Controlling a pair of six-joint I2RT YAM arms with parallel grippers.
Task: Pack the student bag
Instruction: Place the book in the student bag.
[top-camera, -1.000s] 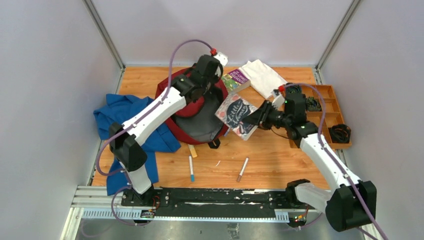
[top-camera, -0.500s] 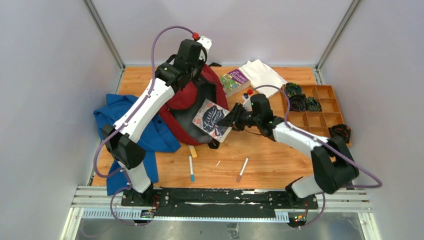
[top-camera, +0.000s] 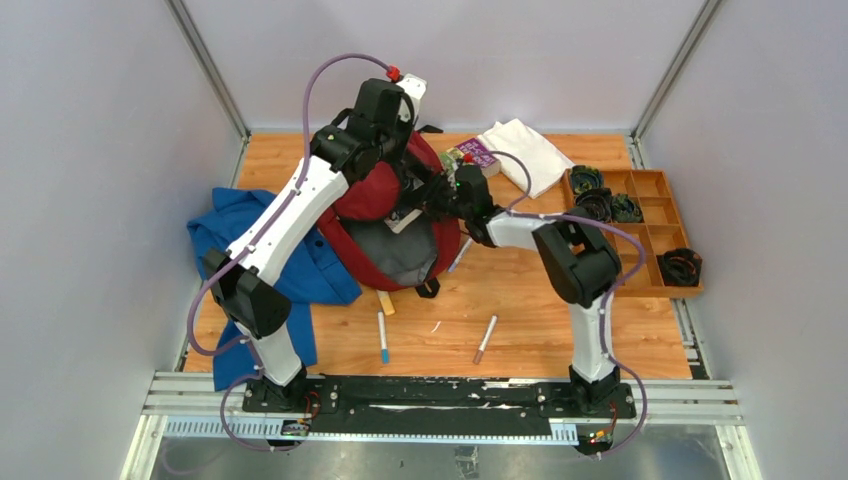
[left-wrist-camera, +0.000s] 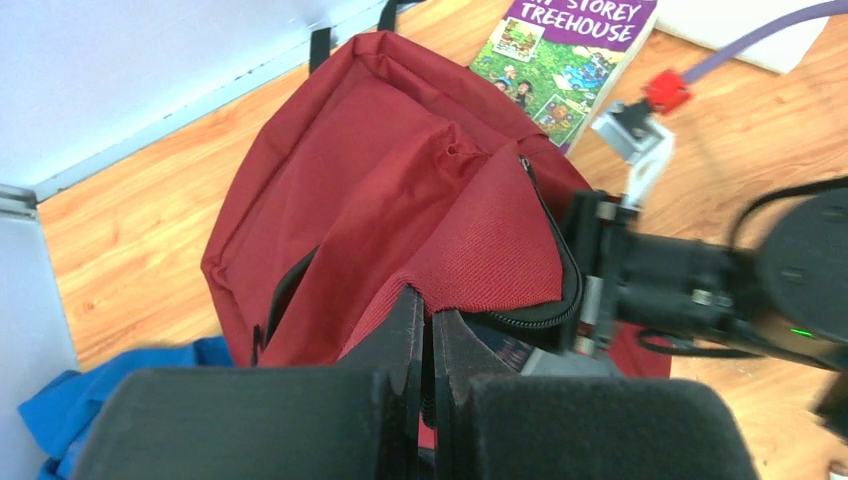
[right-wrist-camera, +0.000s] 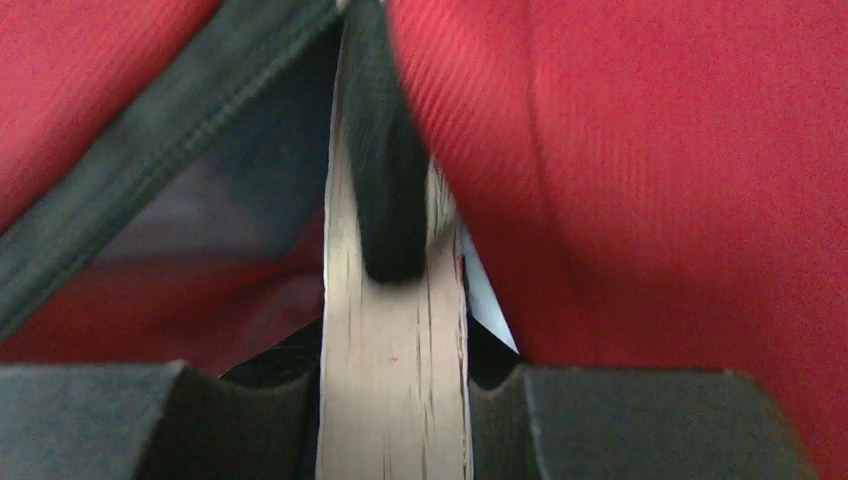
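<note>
The student bag (top-camera: 365, 200) lies mid-counter (top-camera: 540, 310), its left edge over a blue garment (top-camera: 240, 235). The left gripper (left-wrist-camera: 428, 330) pinches its red flap, while the right gripper (right-wrist-camera: 395, 395) clamps a book (right-wrist-camera: 390, 300) edge-on inside the opening.

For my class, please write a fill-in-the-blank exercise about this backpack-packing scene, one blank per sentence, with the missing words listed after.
The jaws of the left gripper pinch a flap of the student bag, whose fabric is dark ___.
The right gripper holds a ___ edge-on at the bag's opening.
In the top view, the blue garment lies on the bag's ___ side.
Missing words: red; book; left.
</note>
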